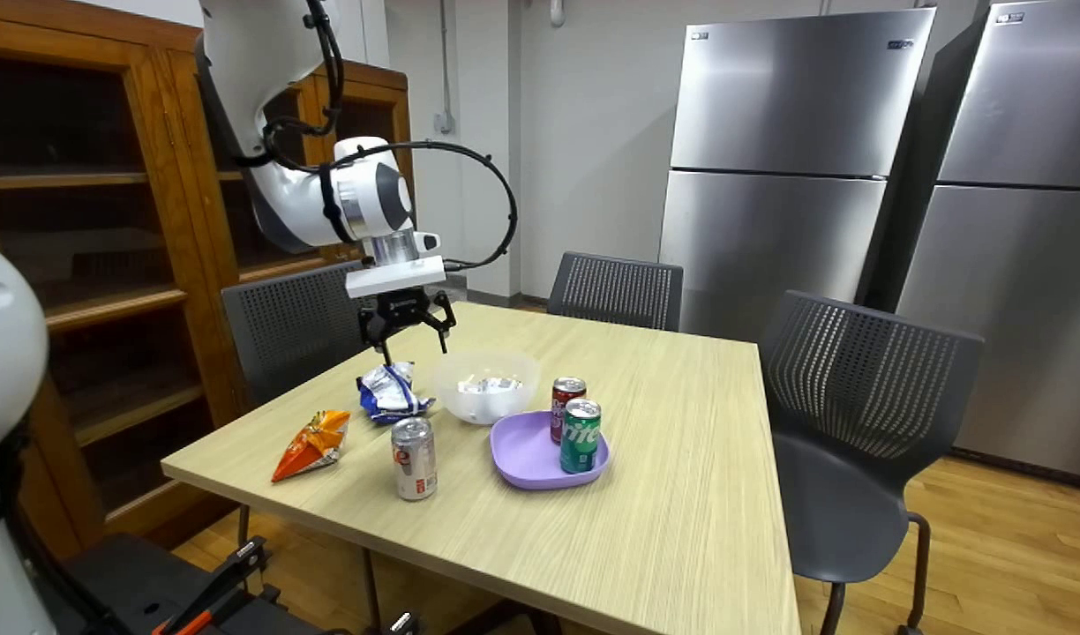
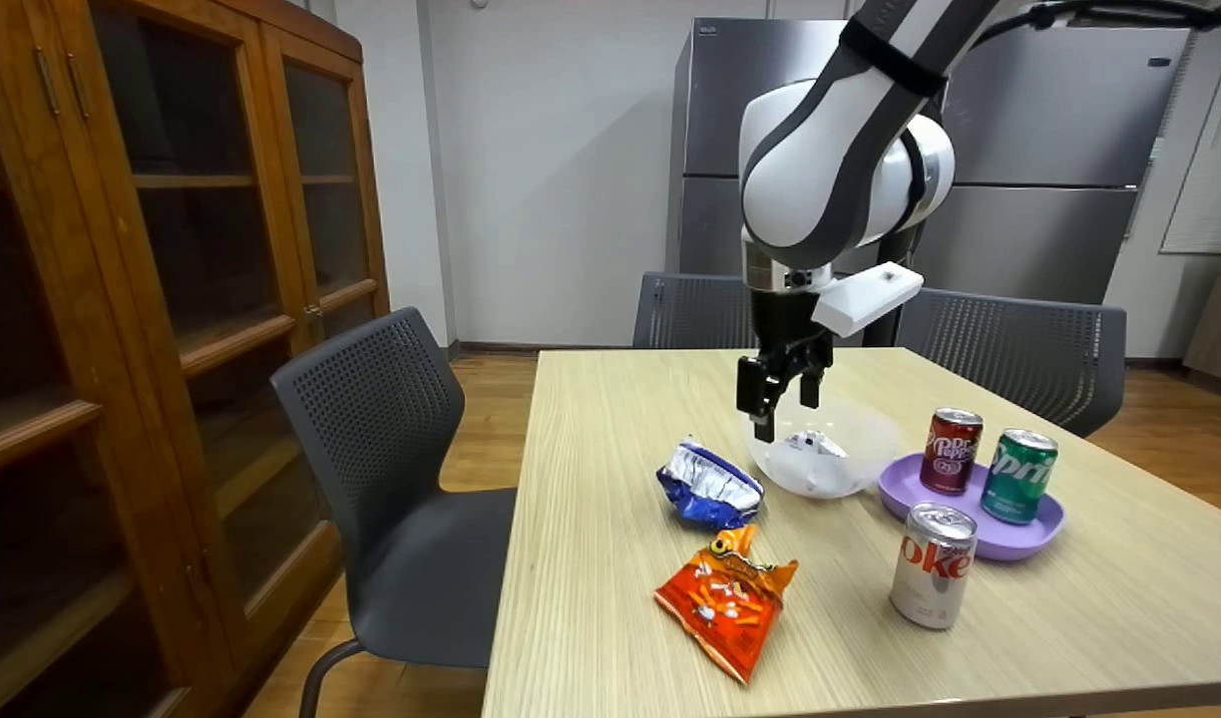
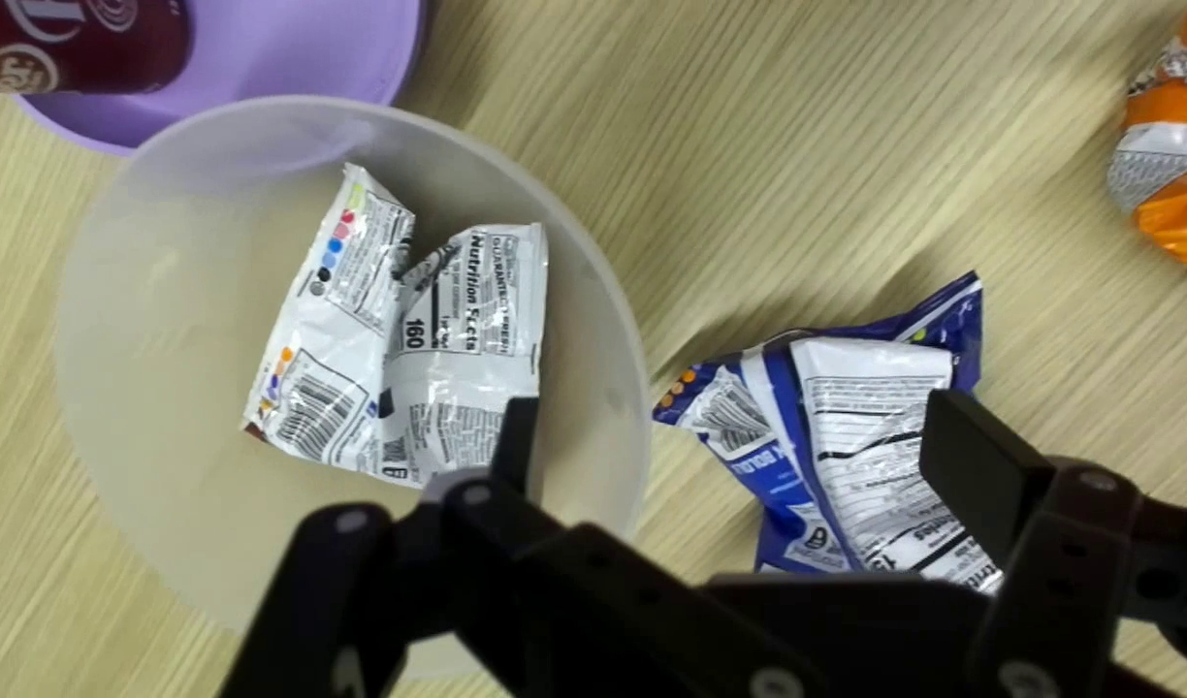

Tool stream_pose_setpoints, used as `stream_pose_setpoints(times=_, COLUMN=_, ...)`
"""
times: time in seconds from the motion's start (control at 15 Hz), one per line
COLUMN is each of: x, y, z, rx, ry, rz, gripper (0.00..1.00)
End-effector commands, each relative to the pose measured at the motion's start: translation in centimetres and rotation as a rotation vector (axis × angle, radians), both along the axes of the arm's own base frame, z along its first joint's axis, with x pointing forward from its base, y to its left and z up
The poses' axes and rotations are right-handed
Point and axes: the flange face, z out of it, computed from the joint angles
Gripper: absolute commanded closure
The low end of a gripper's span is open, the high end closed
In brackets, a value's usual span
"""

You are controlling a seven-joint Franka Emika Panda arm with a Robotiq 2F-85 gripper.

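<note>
Cabinet of brown wood with dark panes [image 1: 180, 159] rises past one edge of the pale wood-grained table [image 1: 681, 529], and a white-and-black jointed arm [image 2: 820, 179] reaches down over it. From where I stand, its black two-fingered gripper [image 1: 416, 354] hangs with fingers [image 3: 981, 465] spread well apart. Below it sits a round translucent plastic bowl [image 1: 483, 407], set in from the table's cabinet-side edge; from the wrist, one finger shows over the bowl, just inside its wall. Farther from that edge, close by the bowl, lies a shallow purple plastic plate [image 1: 518, 445]. Under the other finger, just beside the bowl and nearer the cabinet-side edge, is a crumpled blue-and-white foil bag [image 2: 710, 491]; whether the finger touches it I can't tell. A creased white printed packet [image 3: 467, 320] lies inside the bowl, and an orange printed bag [image 2: 720, 608] rests nearest the table's corner by the cabinet. A green can [image 1: 581, 437] and a dark red can [image 2: 951, 454] stand upright on the plate, a silver can [image 2: 935, 573] near it.
</note>
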Motion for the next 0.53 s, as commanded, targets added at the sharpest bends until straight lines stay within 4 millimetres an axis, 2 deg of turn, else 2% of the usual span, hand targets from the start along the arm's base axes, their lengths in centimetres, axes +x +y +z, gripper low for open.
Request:
stream_pose_setpoints(times=0.0, x=-2.5, y=1.4, z=0.7, rx=0.004, ry=-0.021, rz=0.119, gripper=0.00)
stream_pose_setpoints(times=0.27, x=-3.1, y=3.1, z=0.1, rx=0.018, ry=-0.027, rz=0.213, gripper=0.00)
stream_pose_setpoints(times=0.47, x=-2.8, y=3.9, z=-0.4, rx=0.028, ry=-0.018, rz=0.265, gripper=0.00)
